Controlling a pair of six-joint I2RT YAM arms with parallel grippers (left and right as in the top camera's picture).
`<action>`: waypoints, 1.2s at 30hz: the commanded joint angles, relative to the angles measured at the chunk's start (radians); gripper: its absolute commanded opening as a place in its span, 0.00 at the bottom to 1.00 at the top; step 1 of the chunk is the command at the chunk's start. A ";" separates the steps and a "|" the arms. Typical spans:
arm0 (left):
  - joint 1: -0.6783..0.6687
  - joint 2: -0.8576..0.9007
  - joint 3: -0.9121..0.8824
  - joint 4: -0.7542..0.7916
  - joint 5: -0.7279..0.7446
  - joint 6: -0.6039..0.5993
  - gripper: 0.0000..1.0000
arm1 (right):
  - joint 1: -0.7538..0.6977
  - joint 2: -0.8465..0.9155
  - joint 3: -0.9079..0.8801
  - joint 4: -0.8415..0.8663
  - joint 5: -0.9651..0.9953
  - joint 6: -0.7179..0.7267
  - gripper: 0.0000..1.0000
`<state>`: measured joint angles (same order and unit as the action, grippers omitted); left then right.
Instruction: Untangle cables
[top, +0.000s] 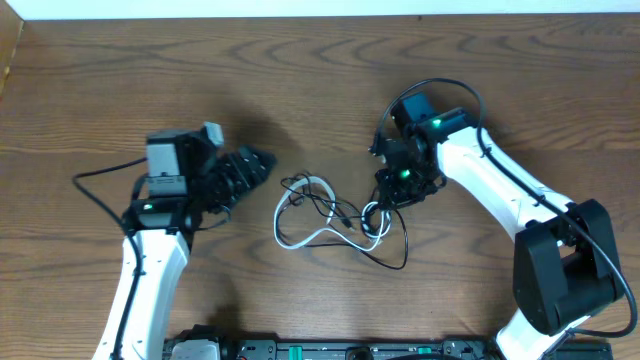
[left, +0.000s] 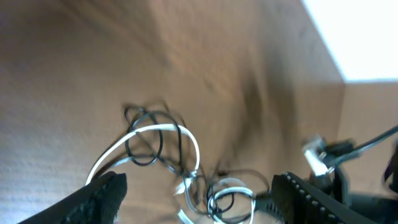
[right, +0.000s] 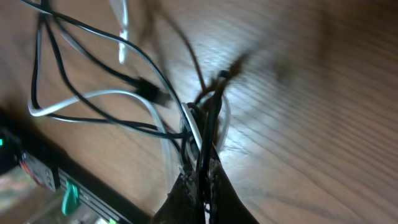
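The cables (top: 325, 215) are thin black and white cords in loose tangled loops at the table's middle. My right gripper (top: 385, 200) is shut on the right end of the tangle; in the right wrist view its jaws (right: 202, 171) pinch black and white strands of the cables (right: 99, 99), which loop off to the left. My left gripper (top: 258, 163) is open and empty, just left of and above the tangle. In the left wrist view its wide-apart fingers (left: 199, 196) frame the cables (left: 165, 146) ahead.
The wooden table (top: 320, 70) stretches around the tangle. A dark rail with electronics (top: 330, 350) runs along the front edge. Thick black arm cables (top: 100, 185) hang by each arm.
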<state>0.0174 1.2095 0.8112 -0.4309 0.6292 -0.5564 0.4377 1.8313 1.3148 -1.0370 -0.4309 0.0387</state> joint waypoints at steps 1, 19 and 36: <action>-0.064 0.026 0.014 -0.026 0.015 0.021 0.80 | 0.016 -0.006 0.005 -0.002 -0.043 -0.080 0.01; -0.394 0.232 0.014 -0.028 0.010 -0.061 0.65 | 0.018 -0.007 0.006 0.120 -0.137 0.063 0.01; -0.400 0.427 0.014 0.333 0.011 -0.206 0.34 | 0.018 -0.007 0.006 0.110 -0.136 0.080 0.01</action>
<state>-0.3817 1.6318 0.8124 -0.1318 0.6334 -0.7502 0.4534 1.8313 1.3148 -0.9211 -0.5434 0.1081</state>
